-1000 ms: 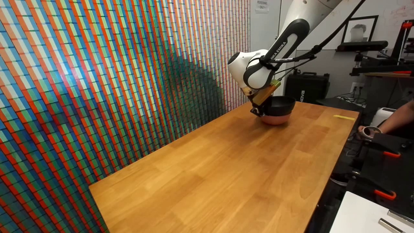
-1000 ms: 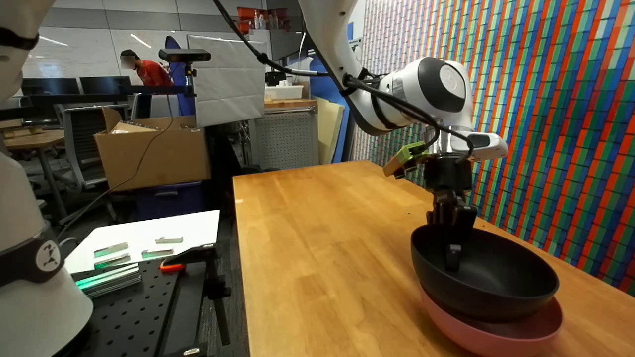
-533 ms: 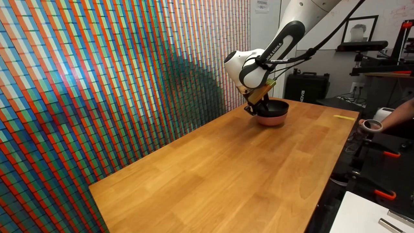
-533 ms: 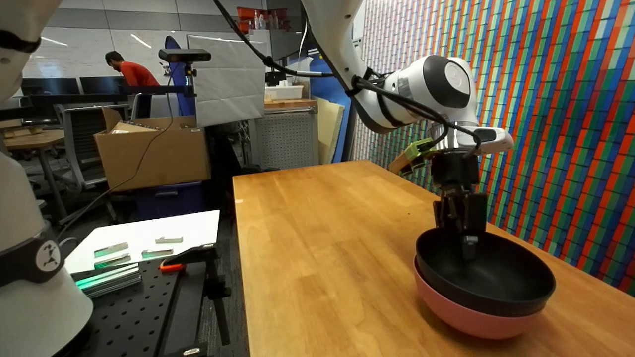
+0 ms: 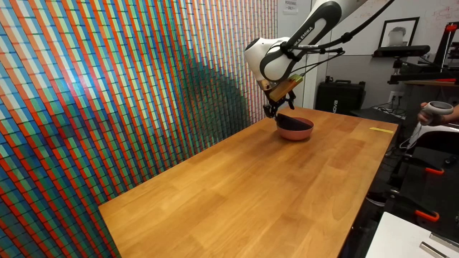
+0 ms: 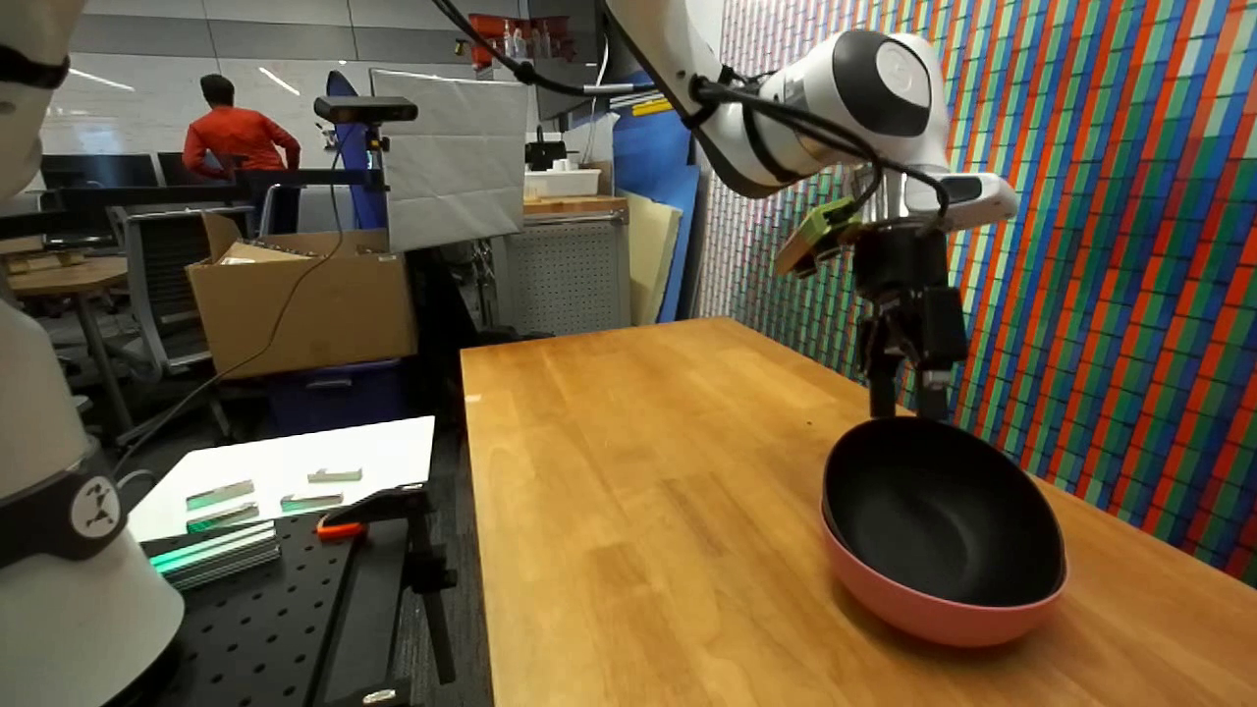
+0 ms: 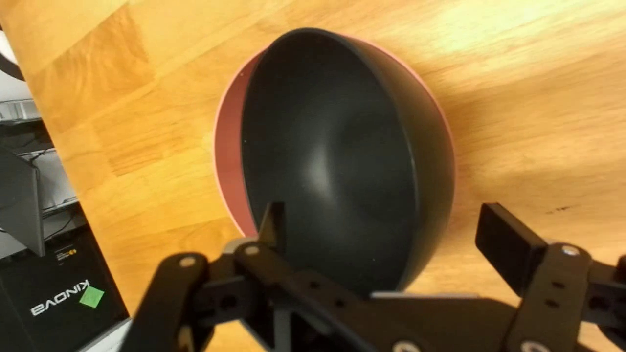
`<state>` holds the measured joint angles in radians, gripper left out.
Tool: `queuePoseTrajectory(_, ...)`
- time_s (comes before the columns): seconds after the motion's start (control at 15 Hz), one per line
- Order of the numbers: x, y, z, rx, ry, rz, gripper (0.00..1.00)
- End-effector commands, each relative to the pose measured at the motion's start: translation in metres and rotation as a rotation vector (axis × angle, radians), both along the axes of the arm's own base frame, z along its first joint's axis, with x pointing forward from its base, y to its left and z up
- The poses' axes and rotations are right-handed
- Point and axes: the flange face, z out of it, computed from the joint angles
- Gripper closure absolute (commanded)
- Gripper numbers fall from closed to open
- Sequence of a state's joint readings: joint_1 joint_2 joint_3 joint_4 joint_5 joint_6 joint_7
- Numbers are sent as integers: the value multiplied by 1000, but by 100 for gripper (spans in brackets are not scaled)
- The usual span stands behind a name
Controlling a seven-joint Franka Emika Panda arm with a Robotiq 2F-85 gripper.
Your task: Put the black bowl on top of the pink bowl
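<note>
Wrist view: black bowl (image 7: 327,146) (beneath gripper (image 7: 384,225))

this is a robotics lab: a white arm (image 5: 303,37) lettered emika over a wooden counter (image 6: 609,491), a black perforated bench top (image 6: 265,614), a case (image 7: 44,276) marked kinova, a "personnel only" sign (image 5: 290,7). monitors (image 6: 103,170) and a chair (image 6: 162,270) give the background an office look.

At one o'clock in an exterior view, a rounded white arm (image 5: 277,66) is showing "EMIKA" lettering (image 5: 303,36) and black cables (image 5: 346,37); its jointed gripper (image 5: 284,113) is appearing black.
</note>
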<state>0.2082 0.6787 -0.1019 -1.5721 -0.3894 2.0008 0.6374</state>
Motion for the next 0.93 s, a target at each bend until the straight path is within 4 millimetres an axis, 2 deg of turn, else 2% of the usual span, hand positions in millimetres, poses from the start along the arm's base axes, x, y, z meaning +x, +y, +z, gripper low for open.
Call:
queuePoseTrajectory(0.0,-21,21,70,70,-1,19,0)
queuePoseTrajectory(0.2,-37,46,130,146,-24,48,0)
queuePoseTrajectory(0.47,-70,76,211,262,-41,88,0)
queuePoseTrajectory(0.67,-98,93,251,343,-2,135,0)
queuePoseTrajectory(0.87,-120,107,274,400,46,206,0)
